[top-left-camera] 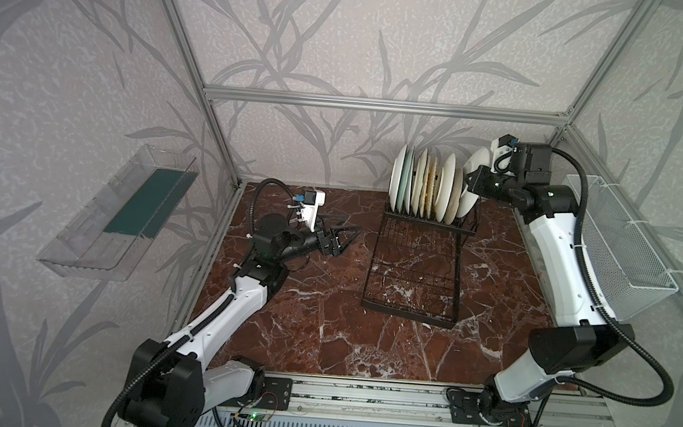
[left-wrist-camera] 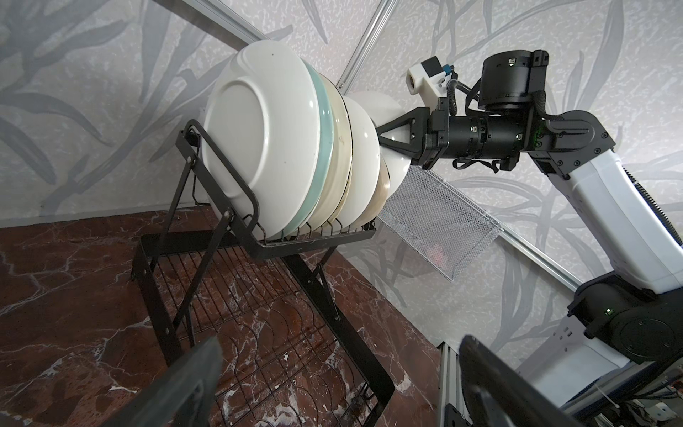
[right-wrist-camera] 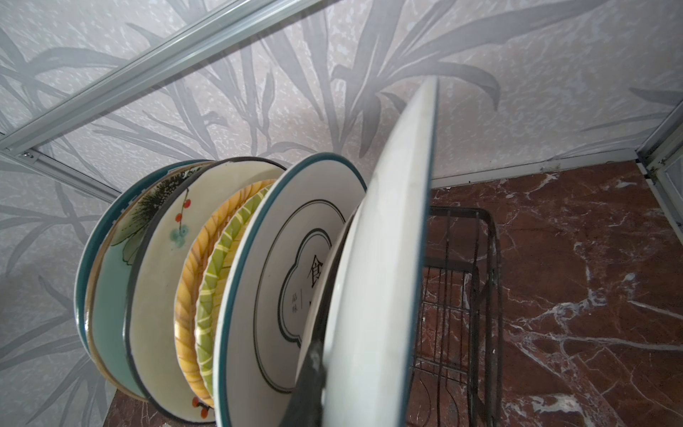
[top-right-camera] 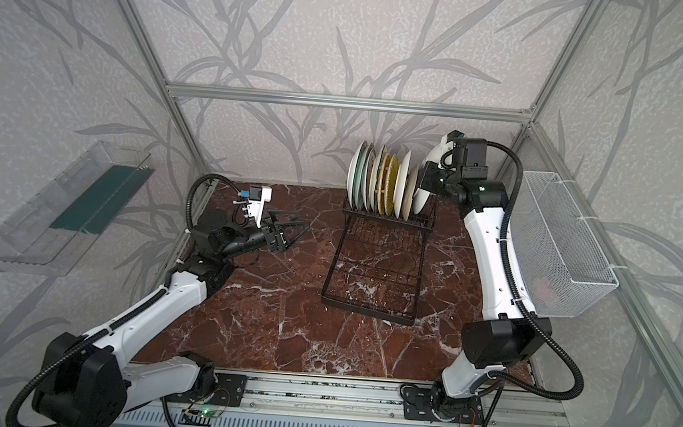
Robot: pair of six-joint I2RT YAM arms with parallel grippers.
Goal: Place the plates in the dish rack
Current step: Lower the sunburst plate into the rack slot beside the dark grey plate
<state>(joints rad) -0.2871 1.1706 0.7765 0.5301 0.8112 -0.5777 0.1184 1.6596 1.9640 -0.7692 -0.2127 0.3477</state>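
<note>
clear bin (top-left-camera: 123,214): on wall, well behind the L fingers (left-wrist-camera: 184,384), far apart.
L gripper (top-left-camera: 352,240): high over marble top (top-left-camera: 301,328). Fingers spread wide, gripping nothing. Tips aim toward rack.
dish rack (top-left-camera: 409,278): black wire, sits on marble top, ahead of L fingertips, apart, no contact.
flat tray (top-right-camera: 372,275): rack part nearest the L tips.
raised section (left-wrist-camera: 314,244): slotted, further from L tips, close under the R fingers.
plates (top-left-camera: 417,183): row on edge in raised section, packed close, just beyond R fingertips. L wrist view shows plain white backs.
row order, R wrist view, outward from R fingers: teal-rim plate (right-wrist-camera: 281,258) w/ dark characters, yellow-green woven plate (right-wrist-camera: 218,277), orange woven plate (right-wrist-camera: 188,288), berry plate (right-wrist-camera: 162,266), leaf plate (right-wrist-camera: 111,281).
held plate (right-wrist-camera: 388,258): white, dark-teal rim, end of row on R fingers' side. Tilted, top leaning off the row toward R wrist. Lower edge down at raised section. Seated in a slot or not: can't tell.
R gripper (left-wrist-camera: 379,134): fingers pressed onto held plate's rim, pinching it.
mesh basket (top-left-camera: 616,253): white, on wall behind R fingers, beside R arm, apart.
</note>
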